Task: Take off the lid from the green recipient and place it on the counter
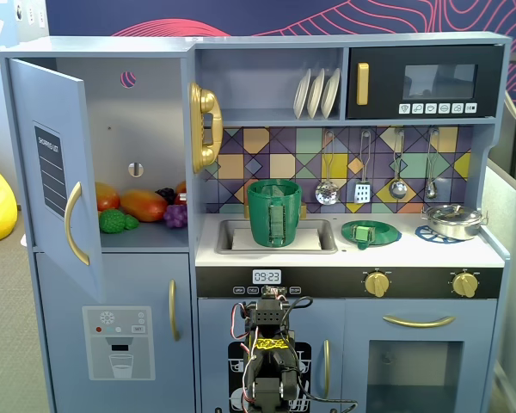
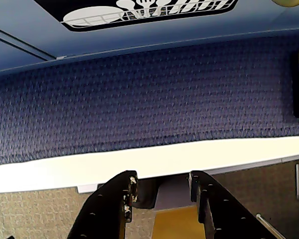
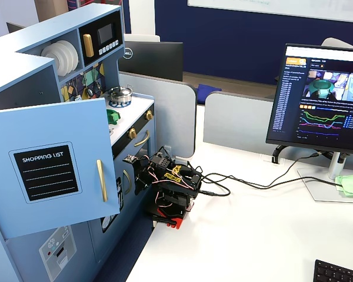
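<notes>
**Lid off, end effector folded low**

Green recipient (image 1: 274,212) stands upright in the recessed sink, uncovered. Lid (image 1: 371,231) lies flat on the worktop (image 1: 490,251), just right of the sink in a fixed view, between sink and steel pan (image 1: 452,220). End effector (image 2: 162,185) in wrist view: fingers apart, nothing between them, pointing toward blue carpet below the cabinet front. Arm (image 3: 167,187) sits folded against the cabinet.

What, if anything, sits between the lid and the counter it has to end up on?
Nothing visible: in a fixed view the lid already lies flat on the counter, right of the green recipient, which stands open in the sink. The gripper is folded low in front of the cabinet, holding nothing.
</notes>
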`<state>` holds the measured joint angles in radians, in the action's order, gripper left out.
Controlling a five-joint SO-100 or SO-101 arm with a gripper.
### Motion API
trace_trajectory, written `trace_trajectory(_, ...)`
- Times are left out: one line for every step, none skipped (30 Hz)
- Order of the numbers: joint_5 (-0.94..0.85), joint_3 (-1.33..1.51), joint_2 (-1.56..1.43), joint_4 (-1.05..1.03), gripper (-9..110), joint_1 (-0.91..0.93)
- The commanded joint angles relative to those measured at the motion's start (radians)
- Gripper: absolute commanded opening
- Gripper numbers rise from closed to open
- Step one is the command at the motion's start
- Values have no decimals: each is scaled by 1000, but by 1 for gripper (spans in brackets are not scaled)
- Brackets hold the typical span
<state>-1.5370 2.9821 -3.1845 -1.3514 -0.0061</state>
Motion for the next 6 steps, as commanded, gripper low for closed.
trace_trajectory(29,15,6,-179,4,-11)
trace_trajectory(29,15,6,-179,4,-11)
trace_trajectory(29,15,6,-179,4,-11)
trace_trajectory(29,15,6,-179,4,-11)
trace_trajectory(29,15,6,-179,4,-11)
trace_trajectory(29,15,6,-179,4,-11)
